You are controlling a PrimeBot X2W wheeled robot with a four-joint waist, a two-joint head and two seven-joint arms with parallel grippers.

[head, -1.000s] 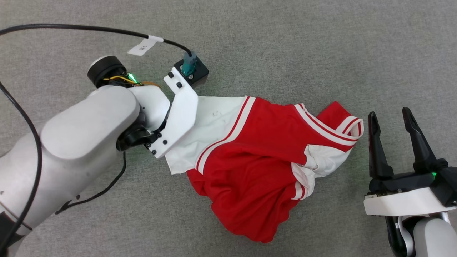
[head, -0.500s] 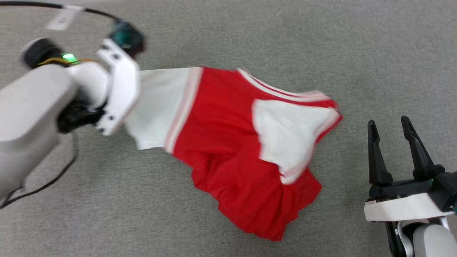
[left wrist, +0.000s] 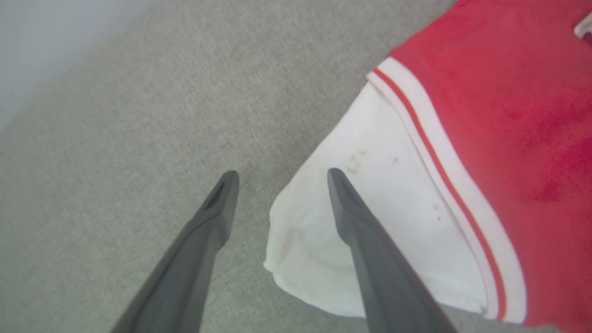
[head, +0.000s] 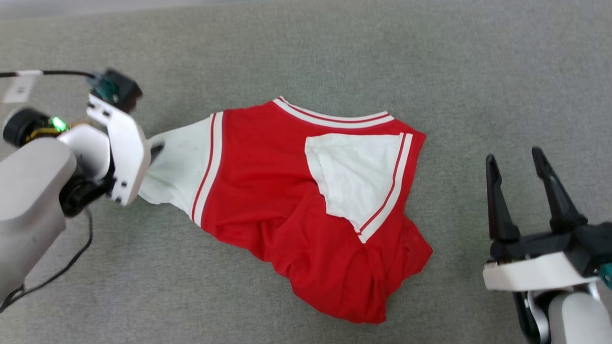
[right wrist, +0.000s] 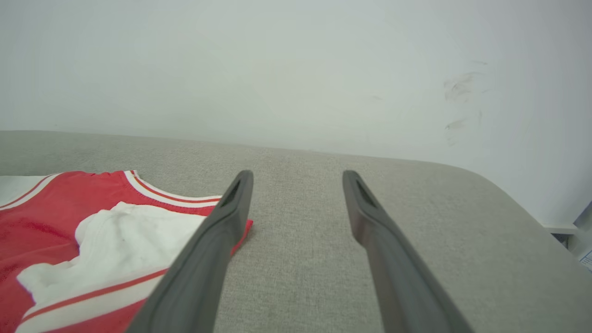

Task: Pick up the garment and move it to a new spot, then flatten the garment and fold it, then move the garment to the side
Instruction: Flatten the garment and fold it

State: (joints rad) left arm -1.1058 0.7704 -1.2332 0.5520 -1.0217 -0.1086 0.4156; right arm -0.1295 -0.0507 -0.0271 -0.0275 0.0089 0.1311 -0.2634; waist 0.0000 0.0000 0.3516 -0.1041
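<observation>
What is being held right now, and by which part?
Nothing: the left gripper has its jaws open at the garment sleeve; the right gripper is open, apart.

Red, white-sleeved garment lies crumpled on the grey surface, one sleeve folded over

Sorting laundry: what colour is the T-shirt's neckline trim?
White with a thin red stripe; the neckline trim of the T-shirt shows best in the head view.

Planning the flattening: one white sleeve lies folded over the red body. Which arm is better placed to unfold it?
Probably right: the right claw stands open beside the garment, nearest the folded sleeve; the left claw is at the far sleeve.
</observation>
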